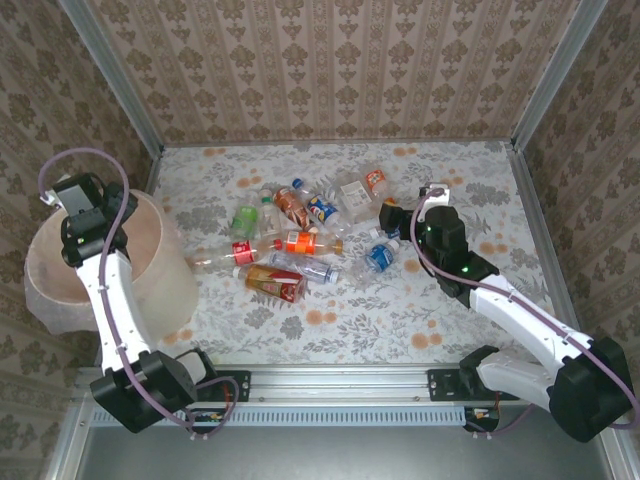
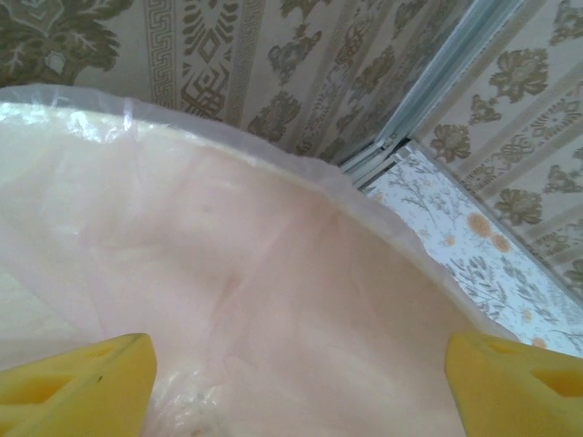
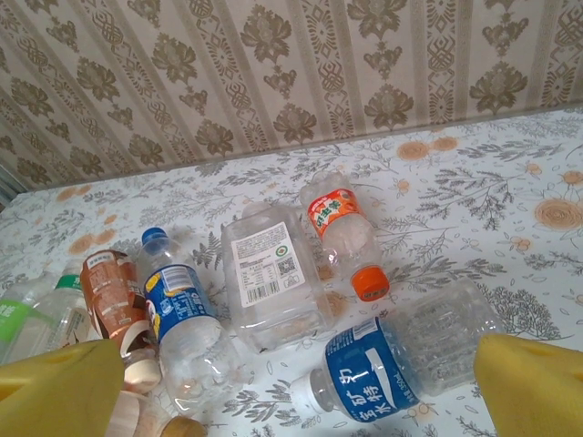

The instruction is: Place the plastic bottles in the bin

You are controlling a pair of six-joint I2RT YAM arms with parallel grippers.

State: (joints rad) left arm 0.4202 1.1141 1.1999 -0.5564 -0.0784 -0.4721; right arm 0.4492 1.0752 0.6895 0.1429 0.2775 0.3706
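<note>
Fingers apart and empty, the left gripper [image 2: 301,387] hangs over the bin [image 1: 168,268] as the right gripper [image 3: 301,387], also spread, hovers above a dozen-odd plastic bottles [image 1: 300,242] left on the table [image 1: 450,320].

**Papered booth, flowered tabletop**

Damask-striped wallpaper [image 1: 330,70] in beige and olive covers three walls. Pale metal posts [image 1: 552,75] mark the far corners. The table [image 1: 400,320] bears a grey-leaf cloth with orange blooms. Lighting seems soft and even.

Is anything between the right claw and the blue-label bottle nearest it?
Nothing visible. The right claw is open and the blue-label bottle lies on the table just ahead of its fingers; the orange-capped bottle lies beyond it.
</note>
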